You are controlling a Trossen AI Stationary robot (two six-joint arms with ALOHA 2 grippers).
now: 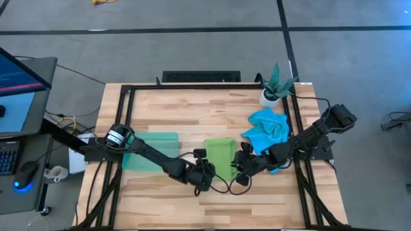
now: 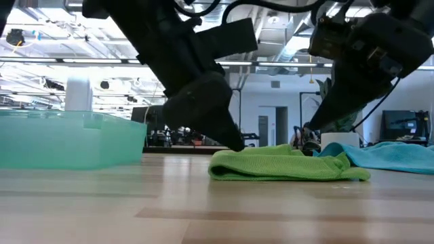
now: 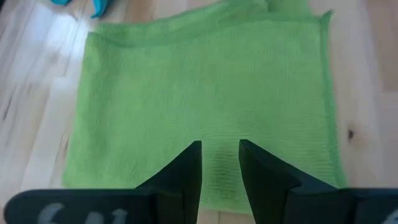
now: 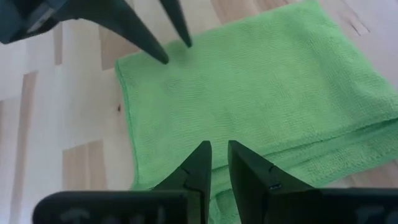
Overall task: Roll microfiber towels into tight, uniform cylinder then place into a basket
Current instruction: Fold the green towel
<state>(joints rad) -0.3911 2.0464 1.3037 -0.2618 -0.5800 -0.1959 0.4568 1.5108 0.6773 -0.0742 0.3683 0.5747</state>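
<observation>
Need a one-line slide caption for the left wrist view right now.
Left gripper, fingers slightly apart, poised over the near edge of the folded lime green microfiber towel on the light wooden table.

In the low view the green towel (image 2: 288, 165) hides only the left end of the blue towel (image 2: 397, 156), the basket (image 2: 68, 139) runs past the frame edge, and both arms are cropped above.

Both pincers, left (image 1: 207, 174) and right (image 1: 241, 173), flank the folded green towel's (image 1: 220, 154) near edge; blue towel (image 1: 266, 130) lies beyond the right one.
</observation>
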